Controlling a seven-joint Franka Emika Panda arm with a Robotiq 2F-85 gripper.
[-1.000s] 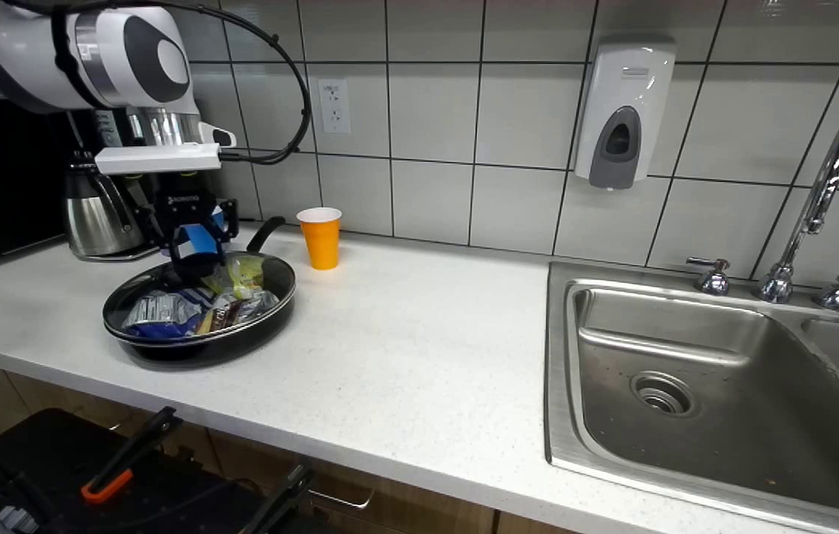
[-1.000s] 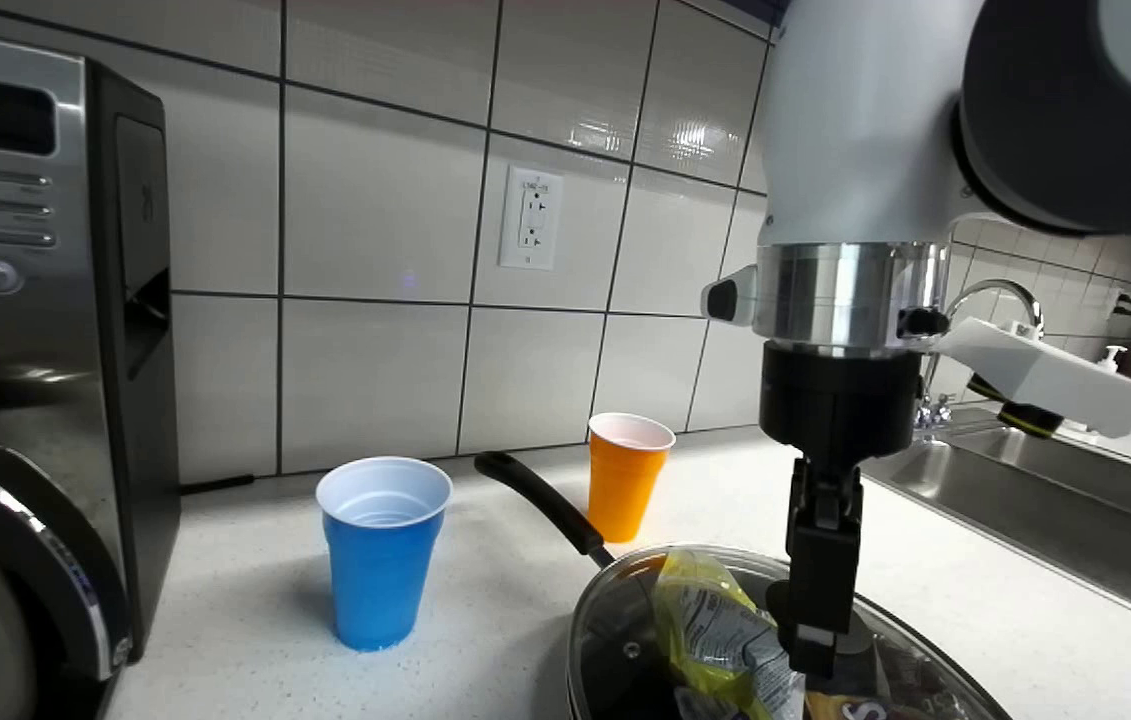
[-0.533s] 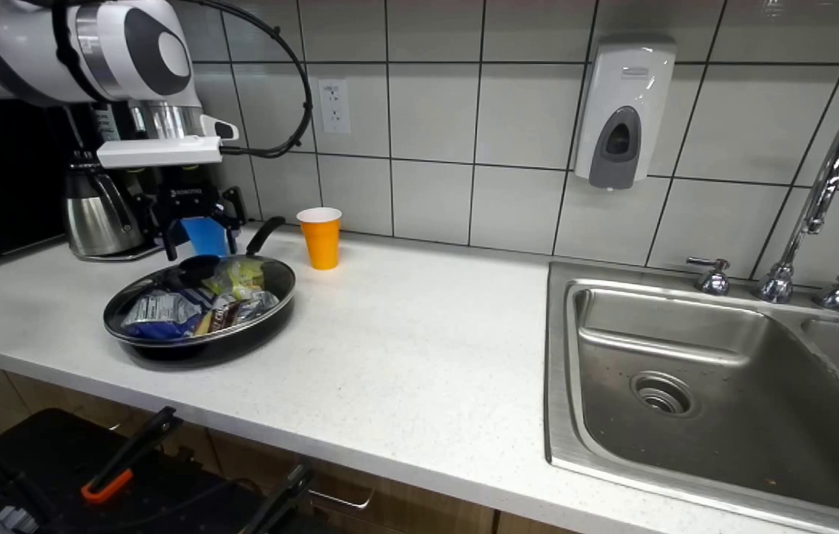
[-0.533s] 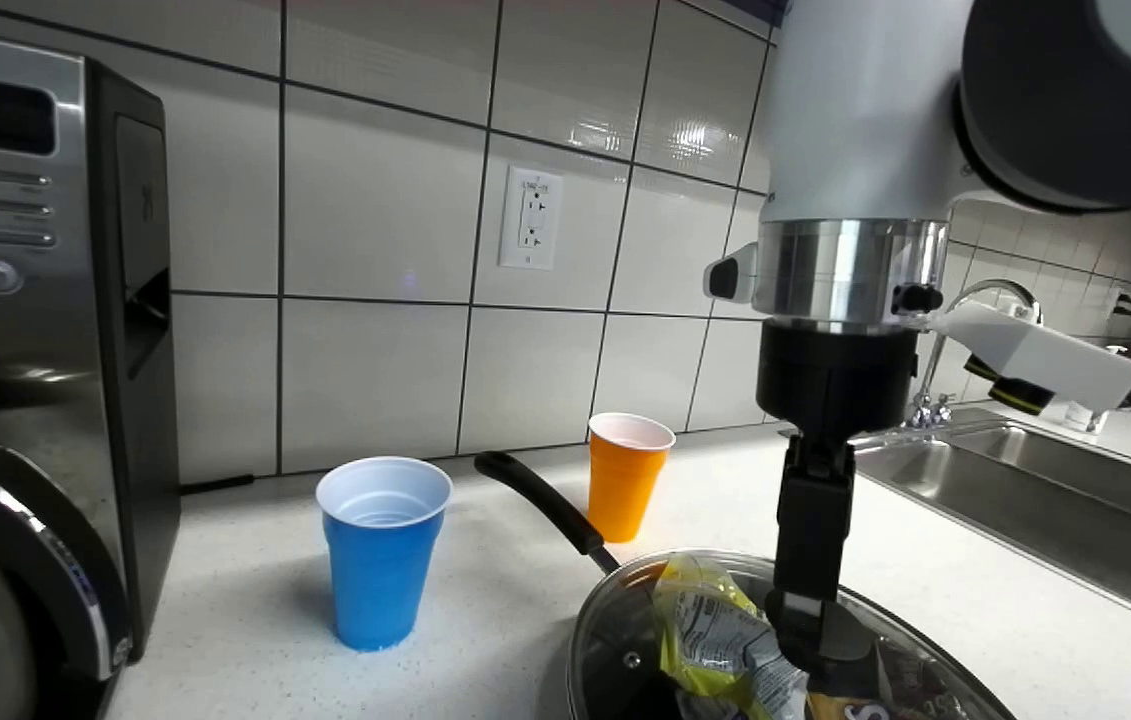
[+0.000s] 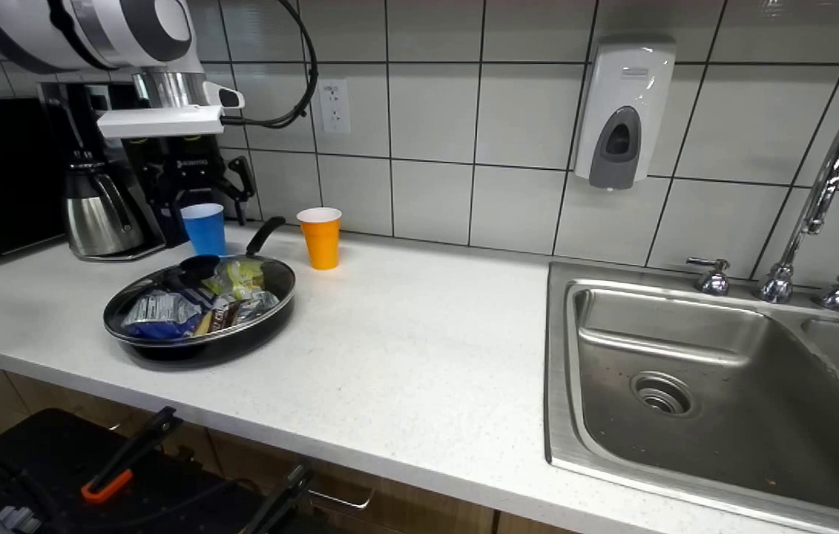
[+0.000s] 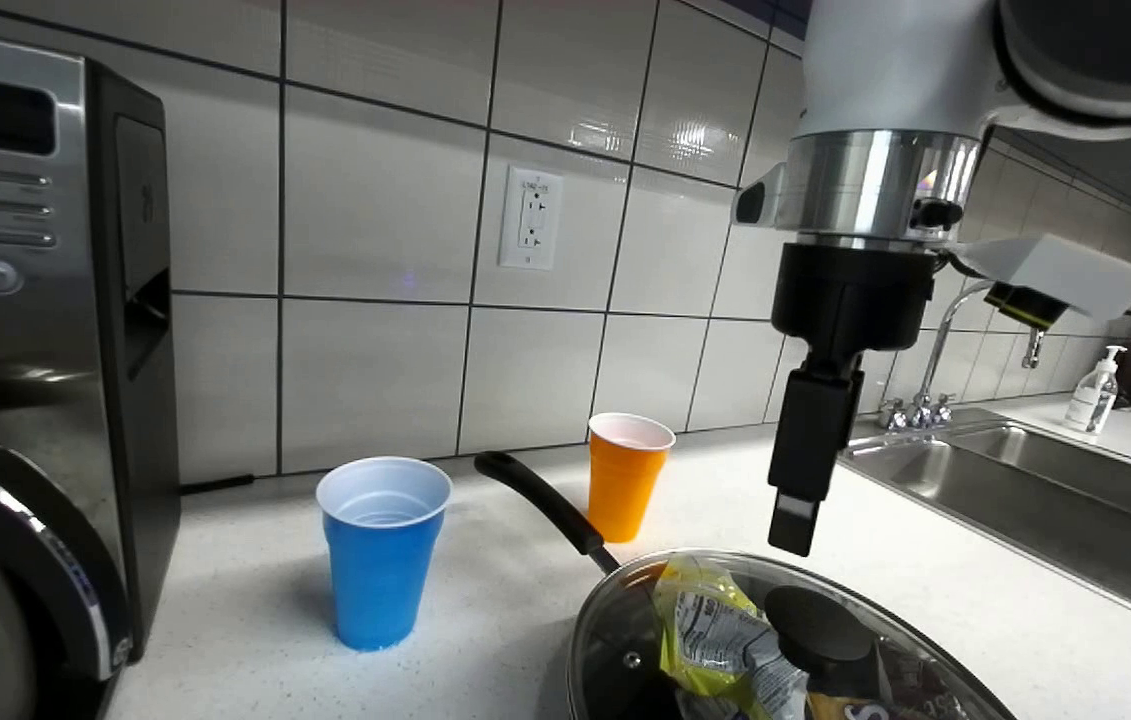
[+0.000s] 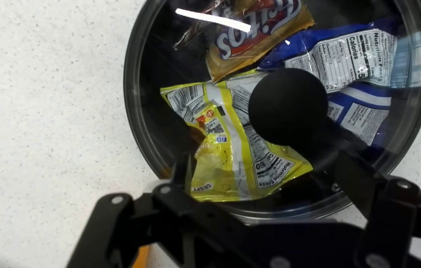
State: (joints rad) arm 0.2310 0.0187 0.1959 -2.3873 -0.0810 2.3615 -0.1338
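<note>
Several snack bags (image 7: 217, 156), among them a Fritos bag (image 7: 262, 29), lie inside the black frying pan (image 5: 200, 356), under a glass lid (image 7: 158, 111) that looks seated on its rim. Judging from that, the covering seems complete: the bags are in, the lid is on, and nothing is left in the grasp. The jaws stand spread wide, above the lid's round black knob (image 7: 287, 106) and apart from it. Whether the lid sits level all round is hard to tell; its exact seat is the one point still open.

The pan stands toward the left of the white tabletop (image 5: 404, 356), its near side close to the near edge. Its handle (image 6: 543, 503) points to the far side, toward the tiled wall (image 6: 375, 200), between the orange cup (image 5: 321, 241) on its right and the blue cup (image 6: 383, 560) on its left. Farther left stand a steel carafe (image 5: 102, 215) and the coffee maker (image 6: 25, 320), so that side looks tight. The widest room runs right, along the stretch between pan and sink (image 5: 561, 386). A cable (image 5: 312, 70) loops off the arm to the right, near the wall; any swing that way would want care.
</note>
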